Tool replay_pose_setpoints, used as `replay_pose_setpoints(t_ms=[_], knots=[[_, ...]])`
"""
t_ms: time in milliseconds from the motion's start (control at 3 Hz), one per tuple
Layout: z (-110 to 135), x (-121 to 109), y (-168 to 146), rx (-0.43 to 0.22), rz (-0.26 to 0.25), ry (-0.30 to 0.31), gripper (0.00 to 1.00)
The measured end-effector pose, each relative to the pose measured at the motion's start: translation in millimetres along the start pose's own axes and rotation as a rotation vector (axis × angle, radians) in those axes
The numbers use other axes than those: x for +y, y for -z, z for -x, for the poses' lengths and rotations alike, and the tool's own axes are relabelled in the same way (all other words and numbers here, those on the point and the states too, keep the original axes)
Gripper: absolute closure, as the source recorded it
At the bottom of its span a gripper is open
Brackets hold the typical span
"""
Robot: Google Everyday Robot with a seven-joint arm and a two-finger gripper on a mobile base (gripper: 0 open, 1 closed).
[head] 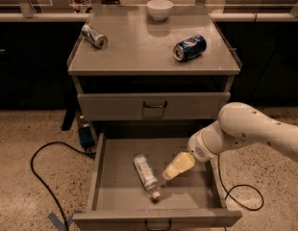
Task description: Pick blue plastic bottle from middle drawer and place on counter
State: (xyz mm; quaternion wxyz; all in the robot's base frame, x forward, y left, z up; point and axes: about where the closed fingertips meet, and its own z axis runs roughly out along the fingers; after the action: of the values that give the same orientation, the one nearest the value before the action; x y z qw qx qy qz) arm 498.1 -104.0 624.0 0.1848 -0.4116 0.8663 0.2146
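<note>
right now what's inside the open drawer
Inside the drawer lies one bottle, on its side, cap toward the front. The gripper hangs inside, close beside it. The arm covers one back corner of the drawer, so that spot is unseen.

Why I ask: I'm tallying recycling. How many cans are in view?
2: silver can at the counter's left, blue can at right. Gripper is in the open drawer beside the bottle.

White arm (254, 129) extends from the right, elbow bent, with the wrist (203, 148) angled down-left. The gripper (178, 166) hangs low, forward of the front edge of the tabletop (139, 52), right of centre.
</note>
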Motion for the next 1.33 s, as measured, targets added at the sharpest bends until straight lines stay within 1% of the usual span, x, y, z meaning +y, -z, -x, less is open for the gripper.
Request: replay_pose_setpoints(t_ms=[333,667,1000,1333], knots=[[1,0,-1,0.002,-0.001,0.017,0.0],[-3,6,-20,0.01,-0.004,0.013,0.0],[-5,28,-70,0.045,-0.012,0.029,0.0],[-12,38,-126,0.058,-0.041,-0.02,0.0]])
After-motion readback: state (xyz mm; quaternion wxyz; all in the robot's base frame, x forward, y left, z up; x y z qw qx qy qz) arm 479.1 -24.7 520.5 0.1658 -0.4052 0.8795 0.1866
